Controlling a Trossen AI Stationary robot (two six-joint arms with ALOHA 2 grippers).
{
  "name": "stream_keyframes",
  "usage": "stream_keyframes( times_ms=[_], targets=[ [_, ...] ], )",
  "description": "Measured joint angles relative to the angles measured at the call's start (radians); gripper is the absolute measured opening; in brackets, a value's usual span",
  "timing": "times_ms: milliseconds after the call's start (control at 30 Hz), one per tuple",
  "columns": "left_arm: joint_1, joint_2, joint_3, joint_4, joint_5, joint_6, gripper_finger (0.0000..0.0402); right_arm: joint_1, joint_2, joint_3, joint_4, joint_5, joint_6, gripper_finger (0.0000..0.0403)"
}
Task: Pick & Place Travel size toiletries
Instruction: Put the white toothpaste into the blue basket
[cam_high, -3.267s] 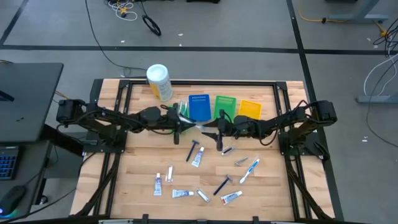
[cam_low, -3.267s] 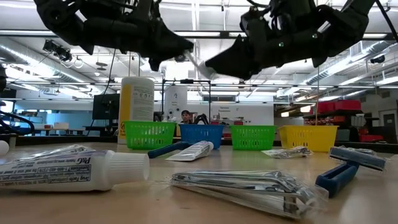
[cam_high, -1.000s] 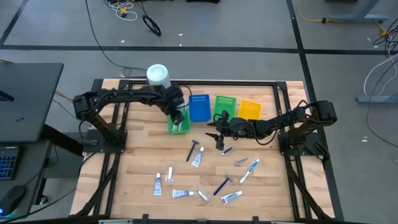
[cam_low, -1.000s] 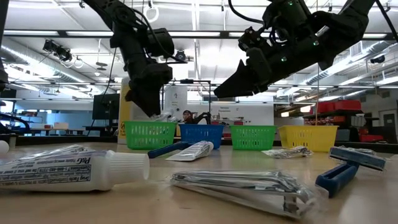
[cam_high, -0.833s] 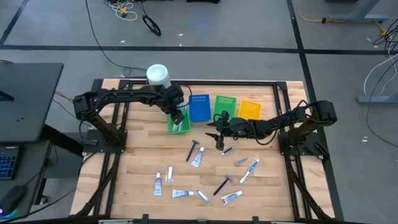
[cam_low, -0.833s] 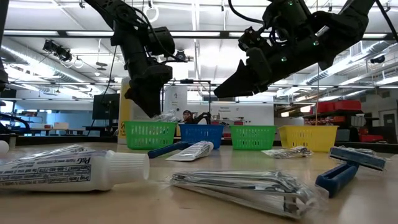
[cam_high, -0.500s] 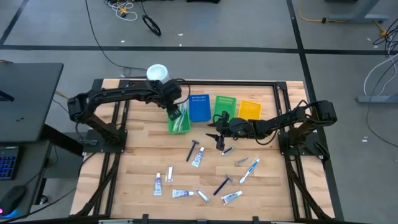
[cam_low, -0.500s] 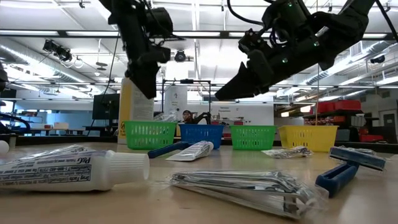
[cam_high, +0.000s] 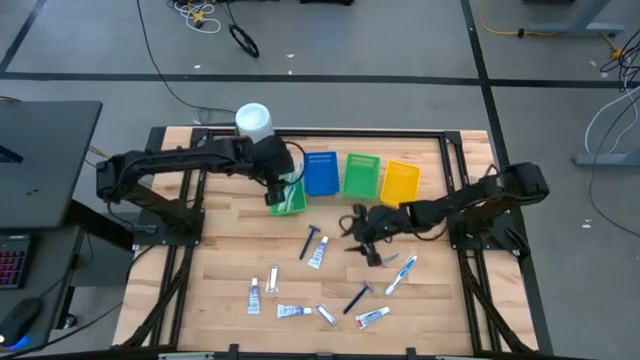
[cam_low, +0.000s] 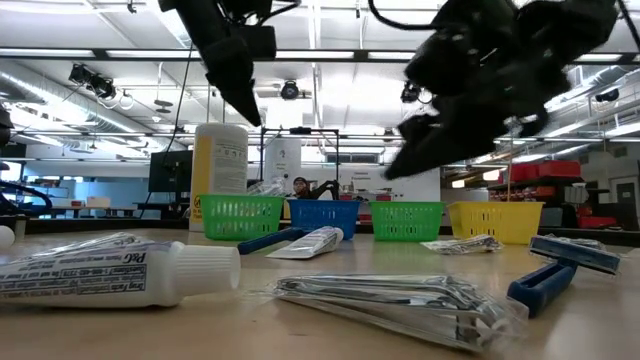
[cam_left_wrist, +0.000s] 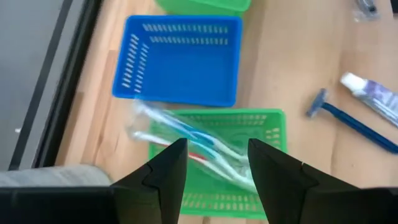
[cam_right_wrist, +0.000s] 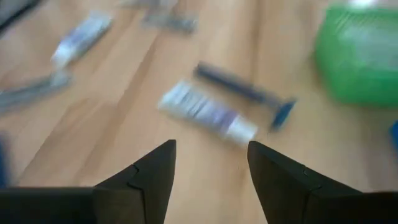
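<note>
The travel size toiletries lie scattered on the wooden table: a blue razor (cam_high: 312, 241), a toothpaste tube (cam_high: 319, 256), a toothbrush (cam_high: 402, 274) and several more tubes near the front edge. A wrapped toothbrush (cam_left_wrist: 186, 140) lies inside the left green bin (cam_high: 290, 197). My left gripper (cam_left_wrist: 216, 146) hangs open and empty above that bin (cam_left_wrist: 273, 134). My right gripper (cam_right_wrist: 211, 146) is open and empty, slanting down over the table's middle (cam_high: 355, 235), above the toothpaste tube (cam_right_wrist: 208, 115) and the razor (cam_right_wrist: 245, 93).
A blue bin (cam_high: 320, 172), a second green bin (cam_high: 362, 173) and a yellow bin (cam_high: 401, 180) stand in a row along the far side. A big white canister (cam_high: 254, 125) stands at the far left. Bare wood lies between the bins and the scattered items.
My left gripper has drawn back toward the table's left, over the left green bin, and opened, letting the wrapped toothbrush go into the bin. My right gripper has moved toward the near edge and tipped further down over the tube and razor.
</note>
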Motion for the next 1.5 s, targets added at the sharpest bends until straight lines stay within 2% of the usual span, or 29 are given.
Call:
stream_keyframes(
  times_ms=[133,233,400,500,667,867,967,1100,1167,1233,1400,1500],
  targets=[
    [-0.013,0.000,-0.002,0.039,0.003,0.025,0.0177,0.083,-0.113,0.105,-0.400,0.108,0.050,0.0208],
    [-0.011,-0.006,-0.048,0.130,0.042,0.042,0.0177,0.132,-0.173,0.166,-0.624,0.109,0.162,0.0208],
    [-0.006,-0.053,-0.154,0.245,0.081,0.004,0.0177,0.217,-0.212,0.179,-0.812,0.022,0.333,0.0208],
    [-0.012,-0.071,-0.213,0.329,0.092,-0.010,0.0177,0.270,-0.209,0.179,-0.895,0.038,0.394,0.0208],
    [-0.020,-0.111,-0.299,0.417,0.114,-0.036,0.0177,0.315,-0.194,0.178,-0.829,0.192,0.420,0.0208],
    [-0.024,-0.149,-0.364,0.486,0.151,-0.066,0.0177,0.305,-0.184,0.178,-0.746,0.217,0.418,0.0208],
    [-0.023,-0.150,-0.368,0.481,0.093,-0.143,0.0177,0.292,-0.181,0.178,-0.718,0.251,0.403,0.0208],
    [-0.021,-0.140,-0.368,0.448,0.003,-0.198,0.0177,0.267,-0.181,0.178,-0.633,0.425,0.393,0.0208],
    [-0.023,-0.129,-0.368,0.434,-0.005,-0.205,0.0177,0.252,-0.181,0.178,-0.577,0.466,0.393,0.0208],
    [-0.024,-0.130,-0.368,0.414,-0.009,-0.208,0.0177,0.237,-0.181,0.178,-0.530,0.460,0.381,0.0208],
    [-0.038,-0.125,-0.368,0.411,-0.009,-0.190,0.0177,0.216,-0.181,0.178,-0.497,0.371,0.326,0.0208],
    [-0.068,-0.125,-0.368,0.411,0.005,-0.181,0.0177,0.210,-0.181,0.178,-0.470,0.361,0.323,0.0208]
  ],
)
